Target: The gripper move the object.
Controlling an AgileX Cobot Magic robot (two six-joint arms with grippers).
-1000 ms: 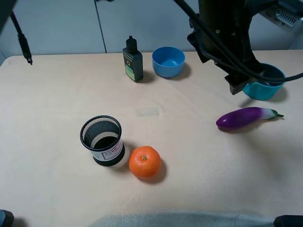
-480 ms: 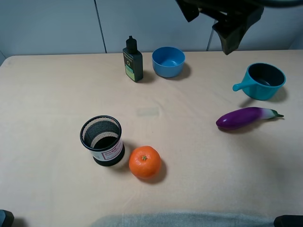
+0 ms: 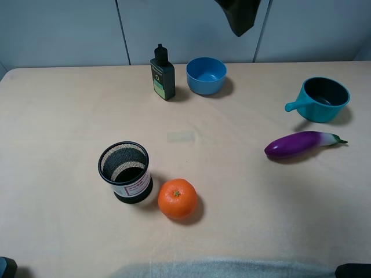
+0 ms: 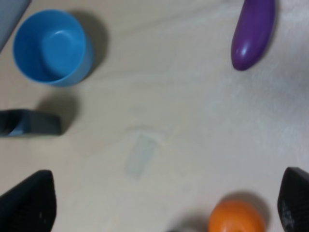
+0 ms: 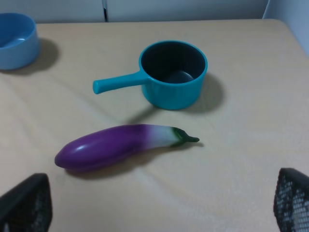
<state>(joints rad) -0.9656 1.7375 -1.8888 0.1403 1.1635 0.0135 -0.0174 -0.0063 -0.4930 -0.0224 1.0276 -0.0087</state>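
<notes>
The purple eggplant [image 3: 301,143] lies on the table at the right, stem pointing right, with nothing touching it. It also shows in the right wrist view [image 5: 120,145] and the left wrist view [image 4: 252,34]. My right gripper [image 5: 159,203] is open and empty, high above the table and some way short of the eggplant, with its mesh-textured fingers [image 5: 26,203] at the frame corners. My left gripper [image 4: 164,198] is open and empty, high above the table's middle. A dark arm part [image 3: 237,17] hangs at the top edge of the high view.
A teal pot [image 3: 322,98] stands just behind the eggplant. A blue bowl [image 3: 206,75] and a black bottle [image 3: 163,74] stand at the back. A black mesh cup [image 3: 124,172] and an orange [image 3: 177,198] sit front left of centre.
The dark arm that hung over the teal pot has risen and swung left, out to the top edge of the high view. The eggplant and the other objects have not moved.
</notes>
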